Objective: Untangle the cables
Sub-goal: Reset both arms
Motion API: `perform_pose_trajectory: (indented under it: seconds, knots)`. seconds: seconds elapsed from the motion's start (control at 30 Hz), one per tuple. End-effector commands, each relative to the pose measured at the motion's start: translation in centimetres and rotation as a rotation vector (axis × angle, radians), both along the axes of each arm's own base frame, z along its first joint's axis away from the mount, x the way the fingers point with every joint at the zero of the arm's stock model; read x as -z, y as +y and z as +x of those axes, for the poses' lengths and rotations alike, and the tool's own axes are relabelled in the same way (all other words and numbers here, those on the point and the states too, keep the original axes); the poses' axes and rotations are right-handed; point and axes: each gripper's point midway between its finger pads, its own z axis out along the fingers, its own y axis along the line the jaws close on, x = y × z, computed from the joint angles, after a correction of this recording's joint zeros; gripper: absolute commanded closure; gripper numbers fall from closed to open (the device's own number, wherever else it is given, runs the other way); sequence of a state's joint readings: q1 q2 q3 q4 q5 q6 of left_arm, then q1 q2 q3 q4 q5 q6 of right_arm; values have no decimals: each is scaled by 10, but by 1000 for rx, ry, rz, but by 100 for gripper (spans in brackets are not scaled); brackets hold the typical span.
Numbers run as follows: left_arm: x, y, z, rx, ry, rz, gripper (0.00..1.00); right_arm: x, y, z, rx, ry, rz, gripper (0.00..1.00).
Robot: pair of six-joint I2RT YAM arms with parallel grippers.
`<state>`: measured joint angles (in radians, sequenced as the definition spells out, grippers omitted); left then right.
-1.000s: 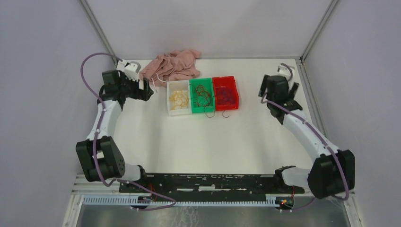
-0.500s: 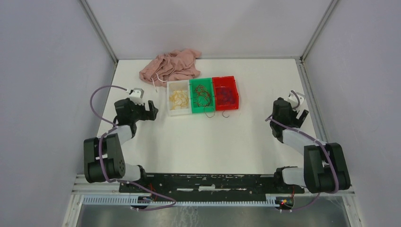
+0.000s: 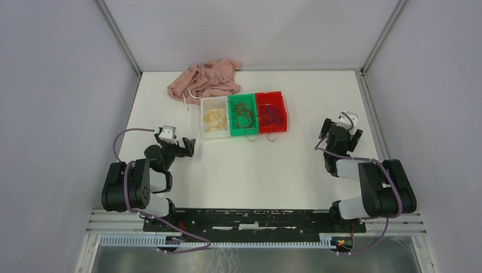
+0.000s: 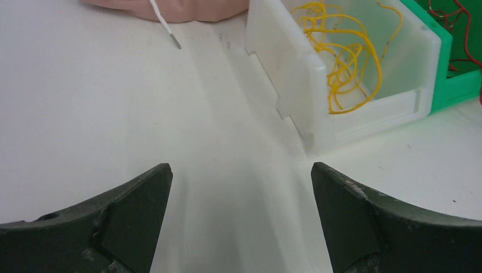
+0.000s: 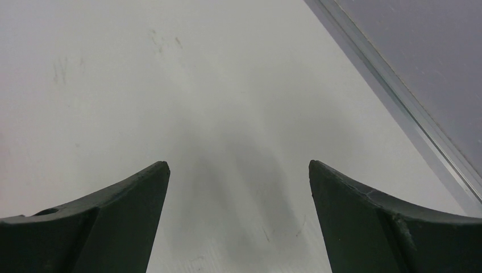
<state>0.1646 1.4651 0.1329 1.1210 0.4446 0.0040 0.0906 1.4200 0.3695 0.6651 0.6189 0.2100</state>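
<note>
The cables lie sorted in three bins side by side at mid-table. Yellow cables point(image 3: 215, 118) fill the white bin point(image 3: 204, 120), red-brown cables point(image 3: 244, 115) the green bin point(image 3: 231, 116), purple cables point(image 3: 271, 115) the red bin point(image 3: 283, 114). A few strands point(image 3: 252, 136) hang over the front rims. My left gripper point(image 3: 187, 148) sits low, left of and nearer than the white bin, open and empty. In the left wrist view the left gripper point(image 4: 241, 170) faces the yellow cables point(image 4: 341, 62). My right gripper point(image 3: 341, 131) rests open at the right side, over bare table in the right wrist view point(image 5: 239, 168).
A crumpled pink garment point(image 3: 206, 78) lies at the back behind the bins, its white drawstring point(image 4: 165, 23) trailing onto the table. The enclosure's right wall rail point(image 5: 398, 96) runs close beside the right gripper. Both arms are folded low near their bases.
Both arms have drawn back from the far part of the table toward the near edge and folded down. Both grippers stayed open, and the bins and cables did not move.
</note>
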Motion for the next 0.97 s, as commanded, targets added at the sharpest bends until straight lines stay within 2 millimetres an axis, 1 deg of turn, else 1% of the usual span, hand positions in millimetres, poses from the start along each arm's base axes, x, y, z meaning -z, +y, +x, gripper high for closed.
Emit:
perform_pose_trajectory:
  seconds: [0.0, 0.03, 0.07, 0.1, 0.17, 0.2, 0.23, 0.3, 0.4, 0.93]
  knots:
    - [-47, 4, 7, -95, -227, 48, 1, -18, 24, 13, -184, -122, -14, 0]
    - [-43, 3, 12, -91, -217, 52, 1, -13, 33, 16, -246, -107, -14, 0]
    - [-48, 1, 18, -84, -244, 32, 1, -9, 39, 21, -288, -127, -32, 0]
    - [-43, 3, 24, -92, -215, 26, 1, -13, 43, 23, -291, -165, -62, 0]
    - [-30, 3, 34, -99, -115, 71, 1, -9, 43, 20, -241, -92, -76, 0]
    - [-32, 1, 36, -99, -130, 52, 1, -7, 41, 22, -229, -65, -74, 1]
    - [-34, 1, 35, -97, -145, 51, 1, -6, 38, 24, -210, -74, -76, 1]
    - [-29, 0, 34, -89, -117, 67, 1, -6, 36, 25, -209, -71, -65, 1]
    - [-32, -1, 34, -88, -132, 56, 1, -6, 36, 24, -209, -69, -64, 1]
    - [-30, 0, 35, -92, -123, 59, 1, -6, 35, 24, -207, -67, -64, 1]
